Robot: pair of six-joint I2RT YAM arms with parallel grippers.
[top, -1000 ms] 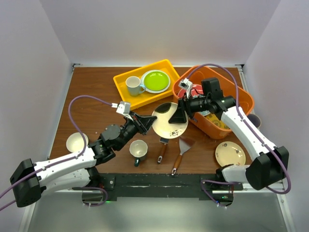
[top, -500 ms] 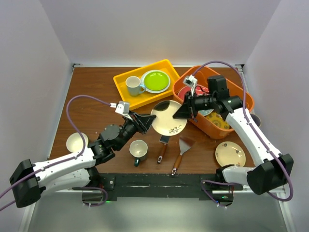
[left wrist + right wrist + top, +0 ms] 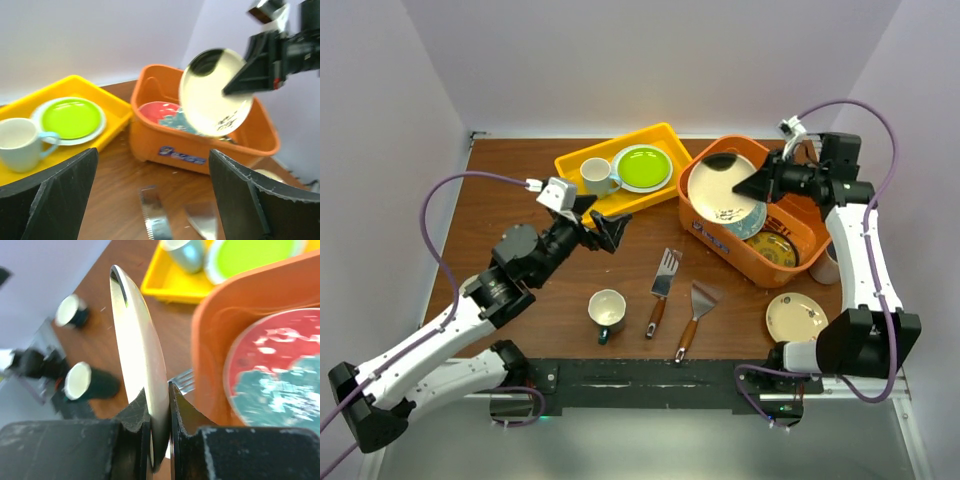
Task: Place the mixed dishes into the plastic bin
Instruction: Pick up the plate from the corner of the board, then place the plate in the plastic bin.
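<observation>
A: From above, what does the right gripper (image 3: 752, 187) have?

B: Its fingers are closed on the rim of a cream plate (image 3: 720, 190). The plate stands tilted over the left half of the orange bin (image 3: 750, 262), and a few patterned plates lie on the bin's floor.

A: And the left gripper (image 3: 607, 225)?

B: Its fingers are spread with nothing between them. It is raised above the table (image 3: 520, 160), just in front of the yellow tray (image 3: 610, 144). A lime green plate (image 3: 641, 167) and a white mug (image 3: 596, 177) sit in that tray.

A: What is on the wood itself?

B: A teal mug (image 3: 607, 312), two spatulas (image 3: 660, 290) side by side to its right, and a second cream plate (image 3: 796, 318) near the right arm's base.

A: And the left wrist camera?

B: Its own two fingers (image 3: 55, 195) stand wide apart at the bottom corners, with only air between them. Beyond them the cream plate hangs tilted over the orange bin, pinched at its right edge. Below it a red plate (image 3: 157, 109) lies inside the bin. The yellow tray with its green plate and mug is at the left.

A: The right wrist camera?

B: The cream plate shows edge-on, its rim clamped tight between the two pads (image 3: 135, 420). The bin's wall is just to the right, with the red plate lying flat inside. The teal mug stands on the table at the left, blurred.
</observation>
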